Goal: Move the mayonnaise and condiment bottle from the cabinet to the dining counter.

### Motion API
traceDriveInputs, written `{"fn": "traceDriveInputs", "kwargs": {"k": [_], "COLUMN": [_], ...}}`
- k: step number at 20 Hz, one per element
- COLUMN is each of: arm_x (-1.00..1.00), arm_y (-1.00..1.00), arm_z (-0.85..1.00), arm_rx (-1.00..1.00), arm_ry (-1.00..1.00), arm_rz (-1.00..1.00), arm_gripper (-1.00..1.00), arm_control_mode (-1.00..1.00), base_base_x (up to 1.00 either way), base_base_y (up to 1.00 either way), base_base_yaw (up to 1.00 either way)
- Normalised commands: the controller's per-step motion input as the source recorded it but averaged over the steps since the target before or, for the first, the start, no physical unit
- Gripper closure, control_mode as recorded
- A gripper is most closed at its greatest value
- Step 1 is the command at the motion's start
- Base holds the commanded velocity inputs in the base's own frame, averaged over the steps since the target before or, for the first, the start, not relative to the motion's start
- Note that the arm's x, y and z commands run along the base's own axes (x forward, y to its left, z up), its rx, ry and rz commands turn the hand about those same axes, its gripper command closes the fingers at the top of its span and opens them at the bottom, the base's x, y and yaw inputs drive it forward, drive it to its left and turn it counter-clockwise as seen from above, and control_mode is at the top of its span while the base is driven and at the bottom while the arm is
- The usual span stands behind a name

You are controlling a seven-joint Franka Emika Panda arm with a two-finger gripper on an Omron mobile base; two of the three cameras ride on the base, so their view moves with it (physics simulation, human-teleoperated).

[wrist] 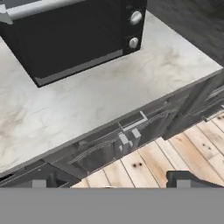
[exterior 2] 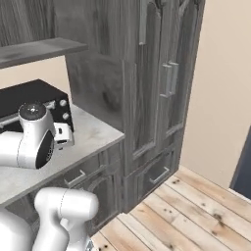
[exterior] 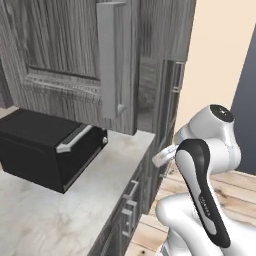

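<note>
In the hand view the gripper (wrist: pixel 113 181) stands with its two dark fingertips (wrist: pixel 186 178) spread wide apart at six o'clock, nothing between them, poised above the plank floor (wrist: pixel 192 148) in pale wood. Just beyond, toward twelve o'clock, runs a row of dark grey lower drawer fronts (wrist: pixel 109 146) with small metal handles, and above them the pale veined marble worktop (wrist: pixel 87 100). On that worktop, at eleven o'clock, sits the black oven (wrist: pixel 74 39), with two silver knobs at its right end.

In the left base view the white arm (exterior: pixel 202 185) rises at five o'clock, the oven at nine o'clock on the marble. Over it hangs the cabinet (exterior: pixel 70 60), dark grey wood grain with a panelled door and a long metal bar handle (exterior: pixel 109 60); the door looks open, though the angle is steep and I cannot be sure. Farther off, in the right base view, a tall grey cupboard (exterior 2: pixel 157 98) stands at one o'clock against a beige wall (exterior 2: pixel 220 88).
</note>
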Motion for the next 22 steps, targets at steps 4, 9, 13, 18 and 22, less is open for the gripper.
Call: {"fn": "traceDriveInputs", "kwargs": {"k": [4,9,13,18,22], "arm_x": [0.00,0.00,0.00,0.00,0.00], "arm_y": [0.00,0.00,0.00,0.00,0.00], "arm_z": [0.00,0.00,0.00,0.00,0.00], "arm_rx": [0.00,0.00,0.00,0.00,0.00], "arm_ry": [0.00,0.00,0.00,0.00,0.00], "arm_rz": [0.00,0.00,0.00,0.00,0.00], "arm_gripper": [-1.00,-1.00,-1.00,-1.00,-1.00], "arm_control_mode": [1.00,1.00,1.00,1.00,1.00], "base_base_x": [0.40,0.49,0.80,0.82,0.84], "base_base_y": [0.03,0.02,-0.03,-0.14,-0.14], "base_base_yaw": [0.44,0.46,0.43,0.44,0.44]}}
